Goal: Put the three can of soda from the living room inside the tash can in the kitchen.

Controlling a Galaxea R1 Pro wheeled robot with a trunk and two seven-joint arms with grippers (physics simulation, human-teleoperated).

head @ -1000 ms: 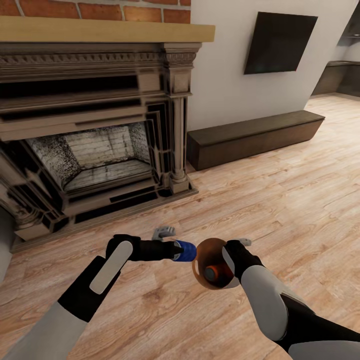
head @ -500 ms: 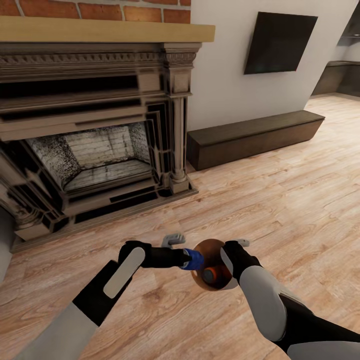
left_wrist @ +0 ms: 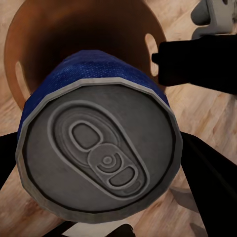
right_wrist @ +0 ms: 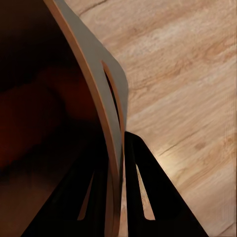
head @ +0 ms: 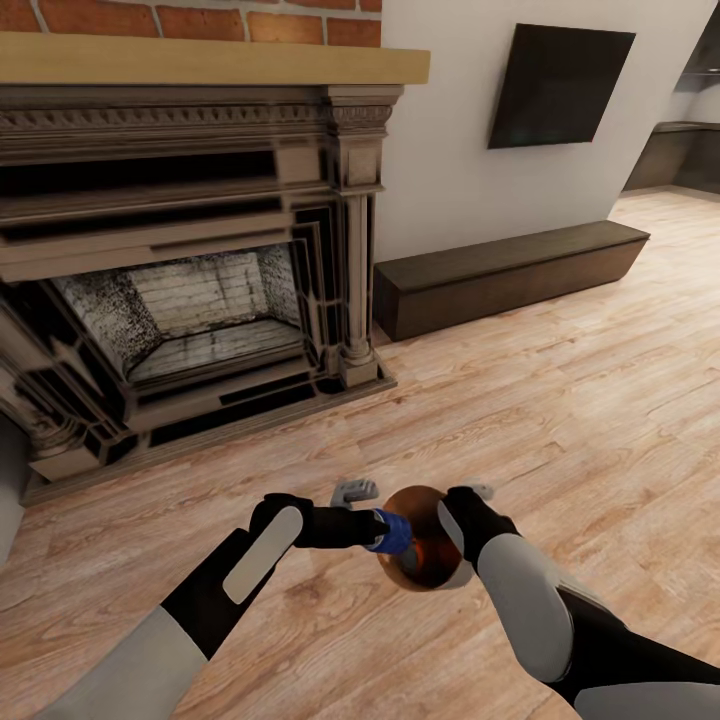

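Step in hand: the dark blue can (head: 392, 531) is being fed into the trash can (head: 425, 578) — looks like a drop-in, judged from how the two sit.
Left gripper (head: 385, 530): fingers clamped on the blue can, which is held sideways with its far end right at the bin's mouth. From the left wrist view the grey pull-tab lid (left_wrist: 98, 155) faces the camera and the bin's brown opening (left_wrist: 44, 39) sits straight behind it.
Right gripper (right_wrist: 116, 197): pinched on the bin's rim wall, one finger inside and one outside, just under the handle slot (right_wrist: 114, 96). The bin is carried above the floor and tipped toward the left arm.
Where the bin is: in the living room, over the wood floor (head: 560, 400) in front of the fireplace (head: 190, 270).
Inside the bin: something orange-red glows in the dark — probably a can already in there, but it's too murky to be sure.
Doing it well: the can should be pushed past the rim before it's let go, and the bin tipped back upright so nothing rolls out.
Edges: the rim is thin and the can is nearly as wide as the gap left beside the right gripper's finger, so a clipped rim is the likely snag.
Open room: plenty of bare floor to the right, past the low dark bench (head: 510, 275); the fireplace base is close on the left.
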